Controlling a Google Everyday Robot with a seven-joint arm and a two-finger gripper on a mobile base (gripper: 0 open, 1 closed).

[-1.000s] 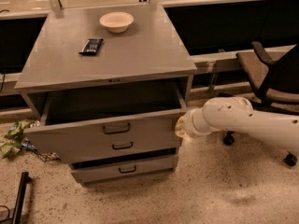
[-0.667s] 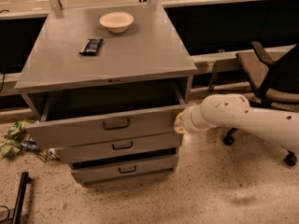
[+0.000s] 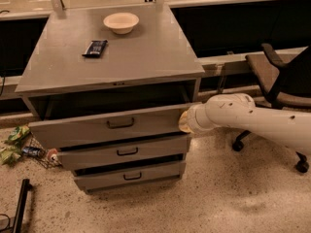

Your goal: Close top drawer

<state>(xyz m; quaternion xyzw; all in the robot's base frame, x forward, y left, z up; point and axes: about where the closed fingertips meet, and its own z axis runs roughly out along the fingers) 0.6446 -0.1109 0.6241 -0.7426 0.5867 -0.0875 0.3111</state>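
Observation:
The top drawer (image 3: 97, 127) is a wide grey metal drawer with a small dark bar handle (image 3: 120, 123). It stands partly pulled out of the grey cabinet (image 3: 146, 57), with a dark gap above its front panel. My gripper (image 3: 185, 121) is at the end of the white arm (image 3: 252, 118), which comes in from the right. The gripper is pressed against the right end of the top drawer's front panel.
Two shorter drawers (image 3: 126, 152) below stick out slightly. A beige bowl (image 3: 121, 22) and a dark packet (image 3: 95, 47) lie on the cabinet top. An office chair (image 3: 284, 81) stands at the right. Snack bags (image 3: 14, 142) and a black pole (image 3: 19, 210) lie on the floor at left.
The top drawer has slid further into the cabinet. My gripper and arm have followed it, moving back towards the cabinet.

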